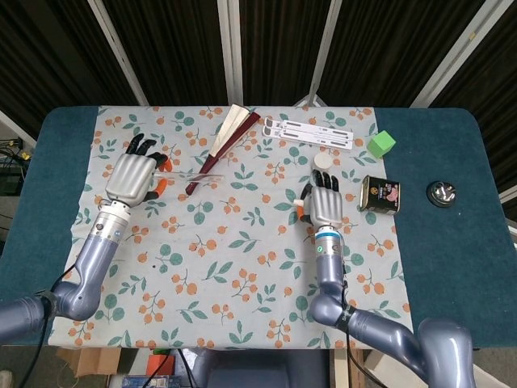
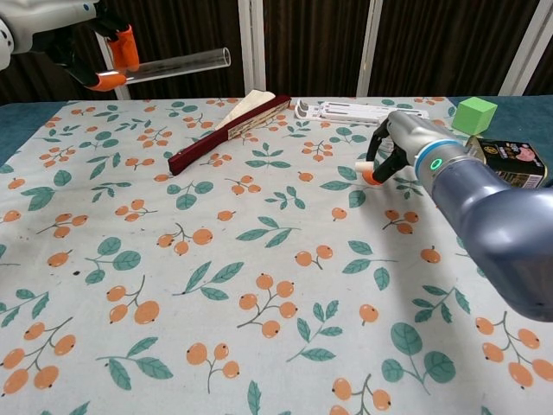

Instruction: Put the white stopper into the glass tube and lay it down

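My left hand (image 1: pixel 131 178) is raised over the left side of the table and grips one end of the clear glass tube (image 1: pixel 191 173). The chest view shows the tube (image 2: pixel 177 65) roughly level, its open end pointing right from that left hand (image 2: pixel 82 39). A small white jar (image 1: pixel 323 162) stands upright on the floral cloth, right of centre. My right hand (image 1: pixel 325 204) rests low just behind it, fingers pointing at it and holding the white stopper. In the chest view this right hand (image 2: pixel 399 147) hides the jar.
A folded dark red fan (image 1: pixel 223 142) lies between the hands at the back. Behind the jar is a white slotted strip (image 1: pixel 312 132). A green cube (image 1: pixel 381 144), a small tin (image 1: pixel 380 194) and a metal bell (image 1: pixel 441 192) sit to the right.
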Tool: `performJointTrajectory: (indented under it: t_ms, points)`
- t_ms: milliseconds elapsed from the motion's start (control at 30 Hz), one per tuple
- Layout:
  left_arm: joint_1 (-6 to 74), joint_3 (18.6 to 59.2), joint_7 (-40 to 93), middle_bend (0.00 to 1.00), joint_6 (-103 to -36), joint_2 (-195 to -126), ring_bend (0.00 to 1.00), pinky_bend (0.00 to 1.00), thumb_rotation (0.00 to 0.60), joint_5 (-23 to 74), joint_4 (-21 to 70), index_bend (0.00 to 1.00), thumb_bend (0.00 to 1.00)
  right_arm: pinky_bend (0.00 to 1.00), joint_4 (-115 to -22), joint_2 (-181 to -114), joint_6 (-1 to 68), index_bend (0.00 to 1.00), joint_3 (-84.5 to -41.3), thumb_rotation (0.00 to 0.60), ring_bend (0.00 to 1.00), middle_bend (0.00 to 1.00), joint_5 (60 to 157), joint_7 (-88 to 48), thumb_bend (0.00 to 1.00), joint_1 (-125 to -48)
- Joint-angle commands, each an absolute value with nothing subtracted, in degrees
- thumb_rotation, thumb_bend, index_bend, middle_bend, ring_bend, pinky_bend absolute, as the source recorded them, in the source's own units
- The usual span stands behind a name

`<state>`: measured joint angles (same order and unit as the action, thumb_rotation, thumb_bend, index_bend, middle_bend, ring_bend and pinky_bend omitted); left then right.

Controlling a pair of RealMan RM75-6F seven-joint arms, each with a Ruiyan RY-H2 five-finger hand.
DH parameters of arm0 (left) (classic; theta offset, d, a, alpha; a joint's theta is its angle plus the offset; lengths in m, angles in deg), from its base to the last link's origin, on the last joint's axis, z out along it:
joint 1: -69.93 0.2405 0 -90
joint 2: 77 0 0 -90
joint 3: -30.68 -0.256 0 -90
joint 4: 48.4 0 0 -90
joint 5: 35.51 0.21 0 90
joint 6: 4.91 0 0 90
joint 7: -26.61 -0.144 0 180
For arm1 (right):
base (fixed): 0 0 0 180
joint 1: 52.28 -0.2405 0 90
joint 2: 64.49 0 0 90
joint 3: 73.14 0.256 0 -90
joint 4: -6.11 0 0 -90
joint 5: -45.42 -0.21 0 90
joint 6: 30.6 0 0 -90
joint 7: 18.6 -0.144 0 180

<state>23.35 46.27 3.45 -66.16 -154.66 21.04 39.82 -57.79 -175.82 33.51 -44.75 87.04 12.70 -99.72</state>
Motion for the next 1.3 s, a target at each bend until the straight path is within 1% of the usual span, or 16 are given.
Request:
performJointTrajectory:
  t_ms: [33, 133, 333, 500, 633, 867, 967, 1133, 1300]
  points:
    - [23.31, 46.25, 3.14, 0.64, -66.49, -155.07, 0.14, 0.0, 0.6, 20.89, 40.59, 0.6, 0.6, 0.0, -61.41, -173.05, 34.73, 0.61, -44.97, 0.6, 0.0, 0.11, 88.09, 12.93, 0.47, -98.58]
    - [23.17, 46.33, 2.84, 0.64, -67.16, -156.42, 0.14, 0.0, 0.6, 20.58, 41.53, 0.6, 0.6, 0.0, -66.06, -169.54, 36.04, 0.61, -44.76, 0.6, 0.0, 0.11, 89.03, 13.34, 0.47, -97.59]
    - [22.57, 46.5, 1.91, 0.64, -68.08, -159.47, 0.14, 0.0, 0.6, 19.7, 41.8, 0.6, 0.6, 0.0, -72.19, -164.26, 37.64, 0.61, -43.71, 0.6, 0.0, 0.11, 89.29, 14.5, 0.47, -96.71]
    - [22.04, 47.42, 2.26, 0.64, -68.94, -161.91, 0.14, 0.0, 0.6, 19.03, 41.03, 0.6, 0.6, 0.0, -75.75, -160.77, 38.17, 0.61, -43.02, 0.6, 0.0, 0.11, 88.99, 15.35, 0.47, -96.43]
    - [21.36, 48.43, 3.33, 0.64, -69.75, -165.82, 0.15, 0.0, 0.6, 18.07, 38.85, 0.6, 0.6, 0.0, -79.21, -156.9, 38.75, 0.61, -42.18, 0.6, 0.0, 0.11, 89.16, 15.93, 0.47, -96.24]
    - [21.7, 50.47, 9.35, 0.64, -72.52, -171.64, 0.16, 0.0, 0.6, 19.34, 34.82, 0.6, 0.6, 0.0, -81.16, -154.27, 39.42, 0.62, -42.23, 0.6, 0.0, 0.11, 89.83, 16.44, 0.47, -97.45]
    - [22.16, 50.75, 12.32, 0.64, -73.46, -173.86, 0.17, 0.0, 0.6, 20.46, 32.91, 0.6, 0.6, 0.0, -81.74, -153.24, 39.6, 0.62, -42.72, 0.6, 0.0, 0.11, 90.56, 15.65, 0.47, -97.36]
    - [22.57, 50.89, 16.15, 0.64, -73.54, -176.0, 0.17, 0.0, 0.6, 22.43, 30.33, 0.6, 0.6, 0.0, -81.86, -151.63, 39.68, 0.62, -44.18, 0.6, 0.0, 0.11, 92.99, 14.09, 0.47, -97.13]
    - [22.19, 51.84, 16.62, 0.64, -72.44, -177.51, 0.17, 0.0, 0.6, 21.54, 28.66, 0.6, 0.6, 0.0, -82.03, -150.57, 39.64, 0.62, -44.87, 0.6, 0.0, 0.11, 93.58, 12.76, 0.47, -96.93]
